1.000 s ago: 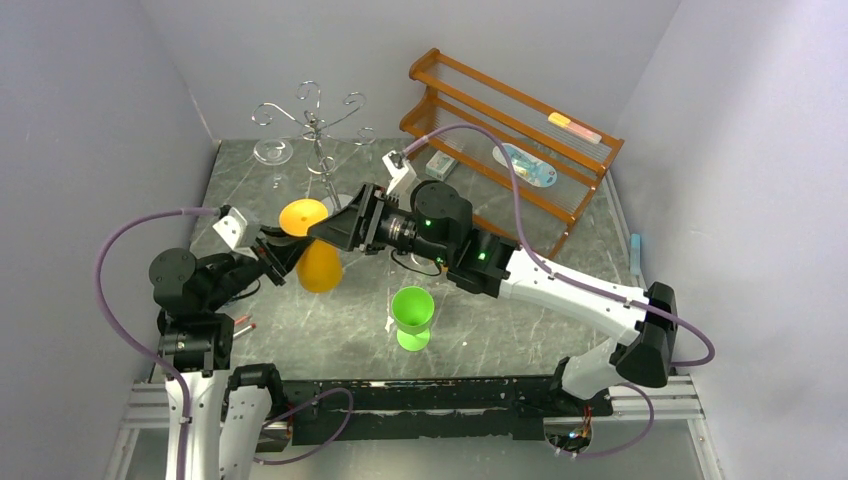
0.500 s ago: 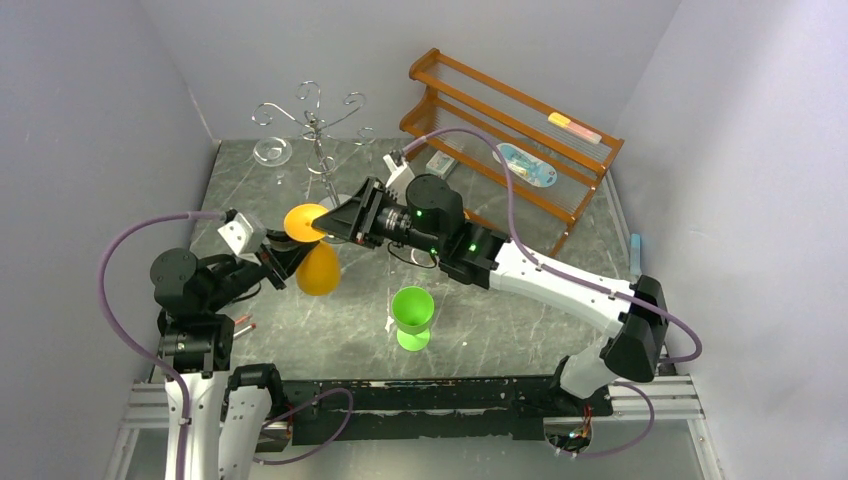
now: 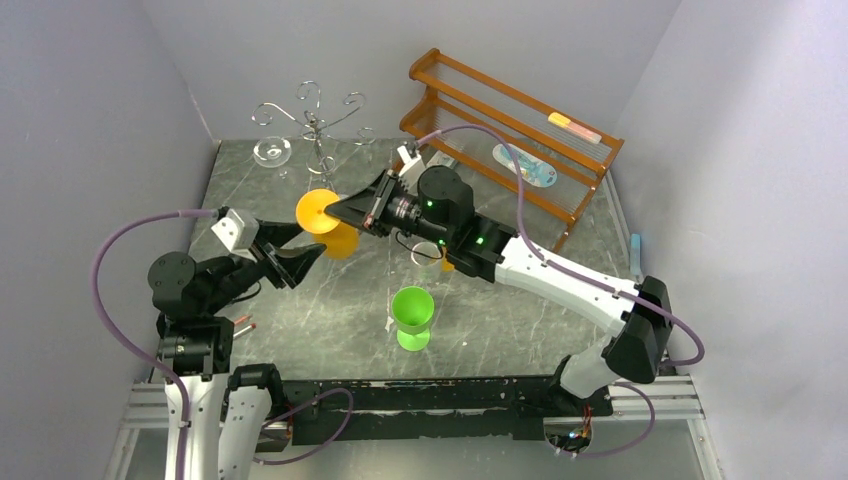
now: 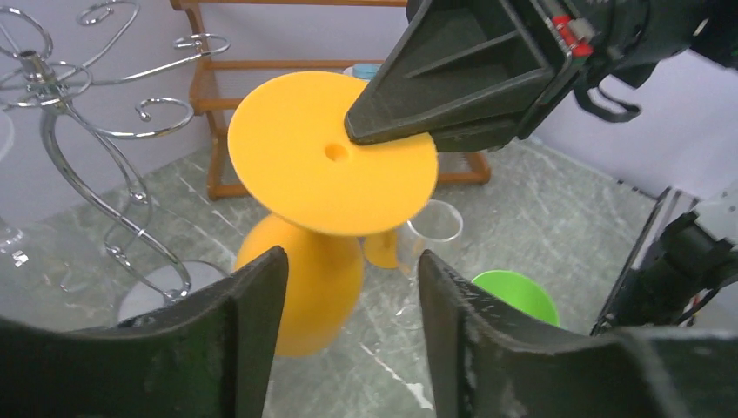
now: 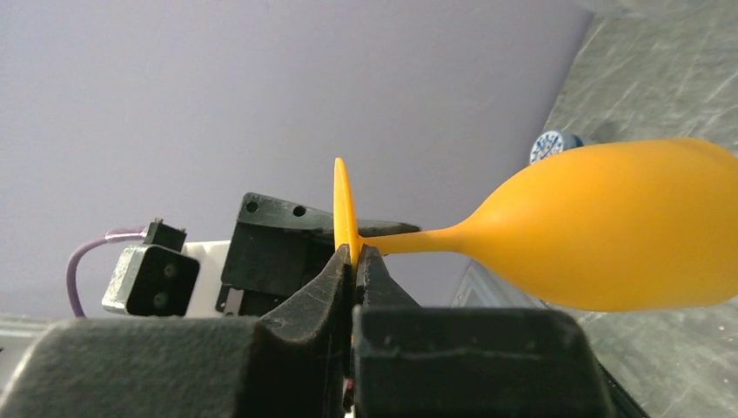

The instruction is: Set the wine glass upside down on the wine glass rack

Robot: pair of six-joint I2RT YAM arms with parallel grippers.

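Glass (image 3: 318, 212), orange, foot uppermost, held in the air near the rack (image 3: 317, 130) but not touching it. My right gripper (image 5: 355, 257) pinches the foot's rim; my left gripper (image 4: 350, 259) stands spread, clear of the bowl. I judge it best to hold the foot level, approach a scroll arm slowly and slide the stem in. No legible writing.

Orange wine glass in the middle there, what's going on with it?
The right end effector is shut on the orange wine glass, pinching the edge of its foot and holding it off the table, foot uppermost and tilted. The left end effector is open beside it, gripping nothing. The glass is not yet on the wine glass rack at the back left.
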